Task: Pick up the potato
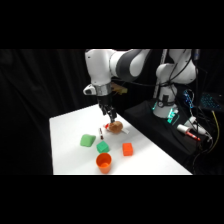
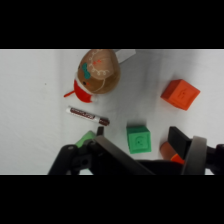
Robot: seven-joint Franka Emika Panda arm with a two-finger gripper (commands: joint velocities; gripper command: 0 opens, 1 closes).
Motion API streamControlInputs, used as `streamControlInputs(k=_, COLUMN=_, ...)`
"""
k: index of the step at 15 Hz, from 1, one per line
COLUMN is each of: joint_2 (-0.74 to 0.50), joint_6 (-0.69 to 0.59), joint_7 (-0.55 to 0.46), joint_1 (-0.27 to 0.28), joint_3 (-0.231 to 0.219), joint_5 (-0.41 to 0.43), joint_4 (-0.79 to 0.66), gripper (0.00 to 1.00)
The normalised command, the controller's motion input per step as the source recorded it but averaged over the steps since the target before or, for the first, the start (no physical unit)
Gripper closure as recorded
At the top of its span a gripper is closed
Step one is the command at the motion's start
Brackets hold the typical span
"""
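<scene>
The potato point(image 1: 116, 126) is a brown-tan oval lump lying on the white table point(image 1: 65, 150), towards its far side. In the wrist view the potato point(image 2: 98, 71) sits at the top, with a pale pattern on its skin and a red piece beside it. My gripper point(image 1: 108, 118) hangs just above the potato and a little to its left, not touching it. Seen from the wrist, the gripper point(image 2: 139, 135) is open, with nothing held between its two dark fingers point(image 2: 178, 138).
A dark marker point(image 2: 88, 115) lies just below the potato. A green block point(image 2: 138, 138), an orange block point(image 2: 180, 94) and another green piece point(image 1: 87, 140) stand nearer the front, with the orange cup point(image 1: 104, 162) by the front edge. Cables and electronics point(image 1: 192, 127) lie off the table's right side.
</scene>
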Motion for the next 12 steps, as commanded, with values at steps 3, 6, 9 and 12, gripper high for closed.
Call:
streamControlInputs(k=3, joint_2=-0.06, joint_6=0.18, joint_7=0.22, joint_1=-0.022, joint_3=-0.025, joint_5=-0.123, joint_4=-0.07, gripper=0.00)
streamControlInputs(k=6, joint_2=-0.12, joint_6=0.30, joint_7=0.19, joint_1=-0.077, joint_3=-0.071, joint_5=-0.081, joint_4=-0.19, gripper=0.00)
streamControlInputs(k=9, joint_2=-0.15, joint_6=0.30, joint_7=0.13, joint_1=-0.111, joint_3=-0.087, joint_5=-0.043, joint_4=-0.26, gripper=0.00)
streamControlInputs(k=12, joint_2=-0.16, joint_6=0.29, joint_7=0.10, joint_1=-0.104, joint_3=-0.066, joint_5=0.021, joint_4=-0.31, gripper=0.00)
